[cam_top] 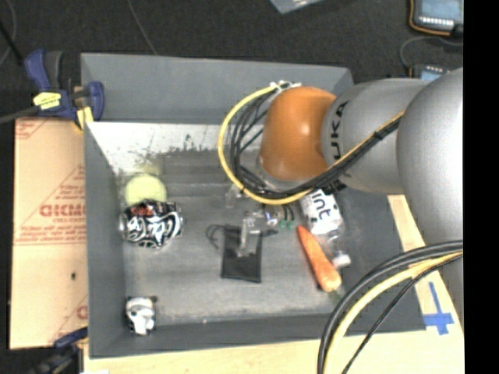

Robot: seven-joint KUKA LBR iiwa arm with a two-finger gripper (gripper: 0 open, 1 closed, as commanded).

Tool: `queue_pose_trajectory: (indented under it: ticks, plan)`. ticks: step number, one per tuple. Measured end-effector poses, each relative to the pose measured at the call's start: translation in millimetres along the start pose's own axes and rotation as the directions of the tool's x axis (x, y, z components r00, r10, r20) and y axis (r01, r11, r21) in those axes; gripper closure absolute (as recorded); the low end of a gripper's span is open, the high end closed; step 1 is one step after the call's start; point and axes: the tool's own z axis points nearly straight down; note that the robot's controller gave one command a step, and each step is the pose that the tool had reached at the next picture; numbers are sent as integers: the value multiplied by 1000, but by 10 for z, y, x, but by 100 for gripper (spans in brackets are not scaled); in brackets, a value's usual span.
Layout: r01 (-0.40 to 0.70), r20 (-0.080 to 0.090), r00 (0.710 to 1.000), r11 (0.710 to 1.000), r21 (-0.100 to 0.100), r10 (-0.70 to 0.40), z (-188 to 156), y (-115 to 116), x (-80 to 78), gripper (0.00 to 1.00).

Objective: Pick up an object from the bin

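My gripper hangs low in the middle of the bin, under the arm's orange cover. Its tip is just above the upper edge of a flat black rectangular piece that lies on the bin floor. To the right of the gripper lies an orange carrot-shaped thing, pointing up-left. Beside it, partly under the arm, is a clear plastic bottle with a white label.
At the left side sit a pale yellow-green ball and, touching it below, a round black-and-white patterned thing. A small white figure lies in the near left corner. The arm and its cables cover the bin's right part.
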Motion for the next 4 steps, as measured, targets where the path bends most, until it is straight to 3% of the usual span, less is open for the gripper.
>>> queue_pose_trajectory:
  ticks: [1, 2, 3, 4]
  plan:
    - [-40, -1, 999, 999, 0, 40, 283, -112, -15, 100]
    - [-40, -1, 999, 999, 0, 40, 283, -112, -15, 100]
    - [-31, 3, 1000, 1000, 0, 31, -659, -191, -60, 100]
    - [-31, 3, 1000, 1000, 0, 31, -659, -192, -60, 100]
